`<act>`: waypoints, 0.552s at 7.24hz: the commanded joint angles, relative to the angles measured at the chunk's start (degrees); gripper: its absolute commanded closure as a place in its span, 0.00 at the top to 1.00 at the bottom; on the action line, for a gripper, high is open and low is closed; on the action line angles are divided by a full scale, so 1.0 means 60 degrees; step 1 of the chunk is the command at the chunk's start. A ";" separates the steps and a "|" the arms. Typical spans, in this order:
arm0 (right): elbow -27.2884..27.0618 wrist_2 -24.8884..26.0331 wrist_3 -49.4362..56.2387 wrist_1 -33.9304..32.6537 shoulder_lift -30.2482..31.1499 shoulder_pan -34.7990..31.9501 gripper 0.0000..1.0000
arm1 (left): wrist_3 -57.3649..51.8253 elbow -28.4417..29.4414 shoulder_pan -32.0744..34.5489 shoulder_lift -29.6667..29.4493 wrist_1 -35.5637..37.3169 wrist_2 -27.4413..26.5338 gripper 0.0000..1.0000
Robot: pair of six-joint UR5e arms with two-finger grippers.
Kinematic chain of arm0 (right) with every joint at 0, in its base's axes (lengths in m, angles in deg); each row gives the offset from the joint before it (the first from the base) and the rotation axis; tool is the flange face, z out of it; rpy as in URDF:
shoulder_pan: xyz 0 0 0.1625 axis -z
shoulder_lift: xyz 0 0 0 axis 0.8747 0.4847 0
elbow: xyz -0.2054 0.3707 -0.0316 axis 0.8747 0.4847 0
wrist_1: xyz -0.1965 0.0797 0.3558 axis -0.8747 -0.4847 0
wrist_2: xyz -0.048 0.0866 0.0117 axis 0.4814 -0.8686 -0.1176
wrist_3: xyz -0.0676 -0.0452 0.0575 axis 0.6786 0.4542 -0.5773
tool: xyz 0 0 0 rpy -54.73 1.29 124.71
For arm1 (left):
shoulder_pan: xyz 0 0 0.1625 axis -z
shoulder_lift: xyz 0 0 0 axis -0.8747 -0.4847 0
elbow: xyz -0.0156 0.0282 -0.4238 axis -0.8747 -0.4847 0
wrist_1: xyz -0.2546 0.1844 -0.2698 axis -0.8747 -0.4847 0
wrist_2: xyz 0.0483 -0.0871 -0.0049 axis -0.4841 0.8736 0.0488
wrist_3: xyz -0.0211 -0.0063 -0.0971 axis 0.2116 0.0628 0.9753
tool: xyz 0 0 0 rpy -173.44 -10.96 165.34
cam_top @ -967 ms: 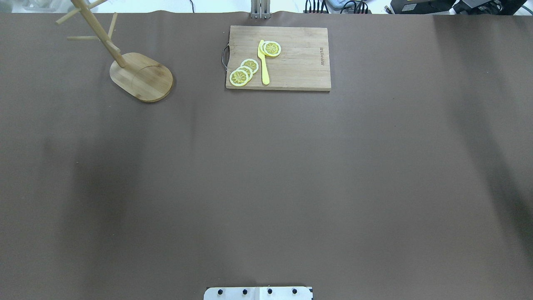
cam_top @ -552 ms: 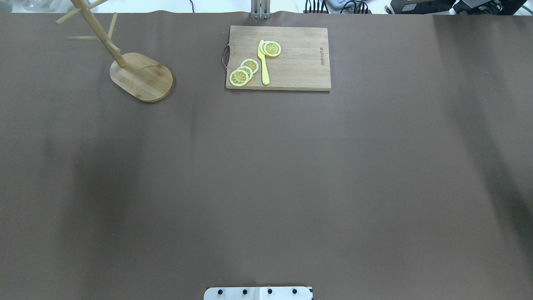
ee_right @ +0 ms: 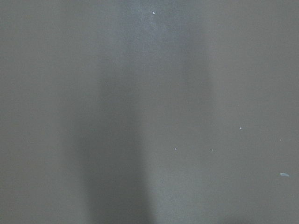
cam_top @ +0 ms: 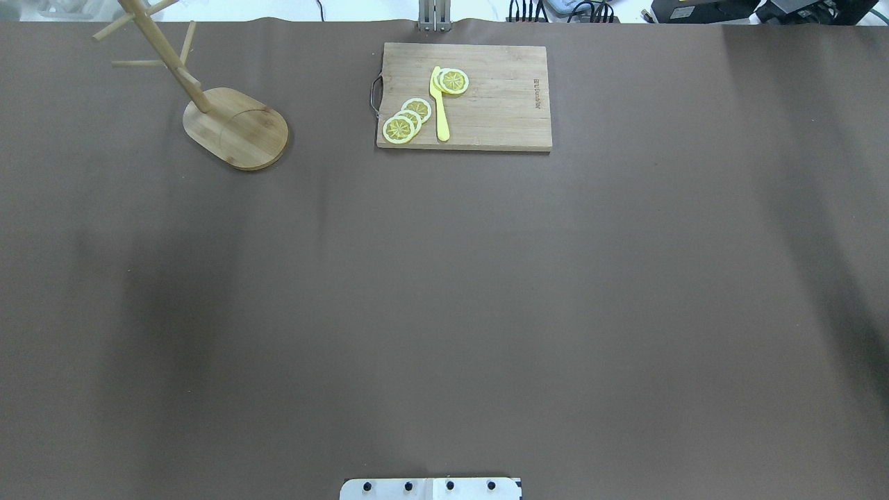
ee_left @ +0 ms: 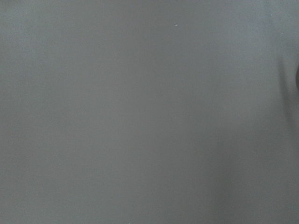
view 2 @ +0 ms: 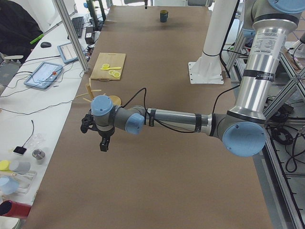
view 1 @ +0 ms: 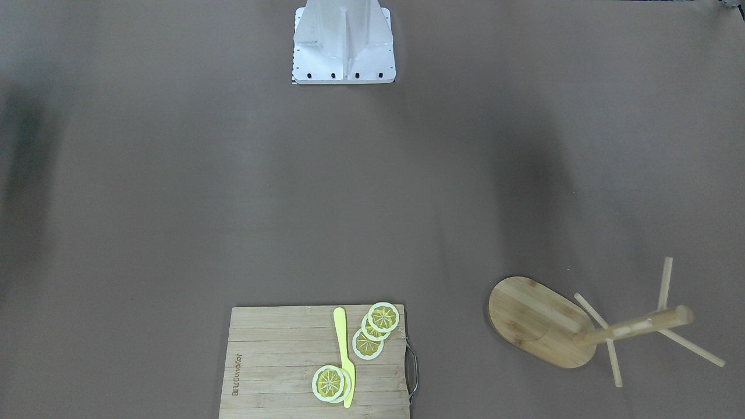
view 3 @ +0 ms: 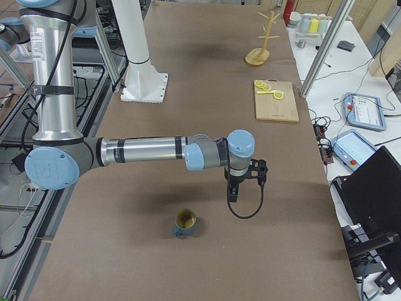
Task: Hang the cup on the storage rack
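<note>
**Operator:** Has anything shifted in the last second?

**Me:** Not from overhead. The storage rack [cam_top: 236, 128] at ten o'clock on the table [cam_top: 444, 312] and the cutting board [cam_top: 500, 118] at twelve lie just where they were. Neither of my arms has come into that view.

**Operator:** Where is the cup [view 3: 185, 222]?

**Me:** Upright, mouth up, at the table's right end, outside the overhead view. In the right-side view it stands at about seven o'clock from my right gripper [view 3: 231, 195], near but apart, and lower. Its handle seems to face that camera, though I'm not sure.

**Operator:** Which arm should take it?

**Me:** The right, I'd say. My left gripper [view 2: 103, 146] hangs at the rack's end, well apart from the cup.

**Operator:** Fingers apart or together?

**Me:** I cannot tell for either gripper. Only the side views show them, and both wrist cameras see bare table.
</note>
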 commanded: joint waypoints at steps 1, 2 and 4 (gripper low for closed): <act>-0.0099 -0.0096 0.1626 0.0060 0.0538 -0.0685 1.00 | -0.0016 -0.0003 0.0000 0.0000 -0.0002 0.0000 0.98; -0.0331 -0.0271 0.1868 0.0089 0.1078 -0.0805 1.00 | -0.0001 -0.0017 0.0000 0.0000 -0.0002 0.0000 0.98; -0.1179 -0.0374 0.1973 0.0118 0.2498 -0.0792 1.00 | 0.0013 -0.0032 0.0000 0.0000 0.0013 0.0000 0.98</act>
